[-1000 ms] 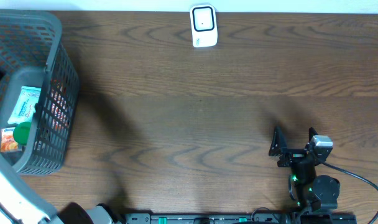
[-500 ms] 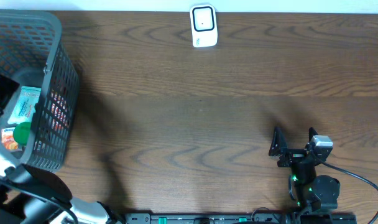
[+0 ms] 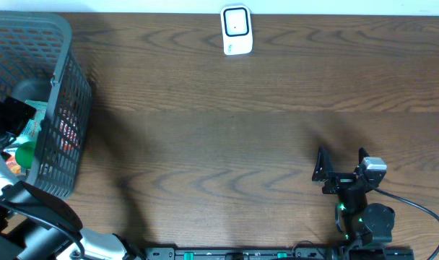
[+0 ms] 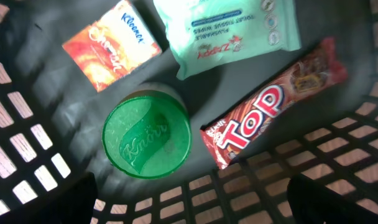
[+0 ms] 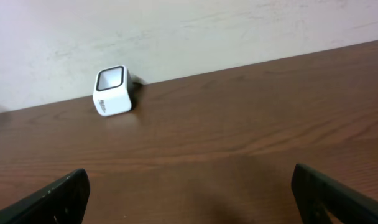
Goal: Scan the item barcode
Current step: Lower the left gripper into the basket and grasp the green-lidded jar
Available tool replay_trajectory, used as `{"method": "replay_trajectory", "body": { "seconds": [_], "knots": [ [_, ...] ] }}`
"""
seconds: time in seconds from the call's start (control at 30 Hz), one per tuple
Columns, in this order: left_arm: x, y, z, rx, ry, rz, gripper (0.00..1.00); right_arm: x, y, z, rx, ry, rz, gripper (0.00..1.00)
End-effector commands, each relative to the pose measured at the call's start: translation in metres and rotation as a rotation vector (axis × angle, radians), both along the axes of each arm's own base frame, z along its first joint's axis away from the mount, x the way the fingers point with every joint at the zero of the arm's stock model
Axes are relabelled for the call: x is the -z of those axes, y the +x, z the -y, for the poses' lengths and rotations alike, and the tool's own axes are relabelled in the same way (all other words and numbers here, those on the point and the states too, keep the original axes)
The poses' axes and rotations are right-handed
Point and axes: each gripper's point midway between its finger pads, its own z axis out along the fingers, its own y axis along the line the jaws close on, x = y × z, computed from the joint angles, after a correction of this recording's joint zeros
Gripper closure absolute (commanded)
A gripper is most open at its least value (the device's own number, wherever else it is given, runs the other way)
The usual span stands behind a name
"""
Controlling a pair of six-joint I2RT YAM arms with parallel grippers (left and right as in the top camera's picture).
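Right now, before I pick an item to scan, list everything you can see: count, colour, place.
basket: 1, grey mesh, left end of the table
Knorr container: 1, green lid showing, on the basket floor
Kleenex pack: 1, orange, in the basket beside the Knorr container
wipes pack: 1, pale green, in the basket next to the Kleenex pack
TOP bar: 1, red-brown wrapper, in the basket by its wall
scanner: 1, white with a dark window, far edge of the table, near the middle
table: 1, dark brown wood
left tool: 1, black, open, over the basket's contents, holding nothing
right tool: 1, black, open, empty, near right of the table
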Motion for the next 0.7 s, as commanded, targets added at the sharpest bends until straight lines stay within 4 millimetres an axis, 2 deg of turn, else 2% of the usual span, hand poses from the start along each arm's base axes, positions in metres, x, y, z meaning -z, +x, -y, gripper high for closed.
{"method": "replay_trajectory", "body": {
  "seconds": [0.0, 0.13, 0.67],
  "knots": [
    [0.014, -0.007, 0.004, -0.013, -0.022, -0.03, 0.02, 0.002, 0.0, -0.005, -0.021, 0.004, -0.001, 0.01],
    [0.025, -0.011, 0.008, -0.01, -0.039, -0.05, 0.02, 0.002, 0.0, -0.005, -0.021, 0.004, -0.001, 0.01],
    [0.036, -0.021, -0.003, -0.032, 0.023, -0.106, 0.02, 0.001, 0.0, -0.005, -0.021, 0.004, 0.0, 0.01]
  ]
}}
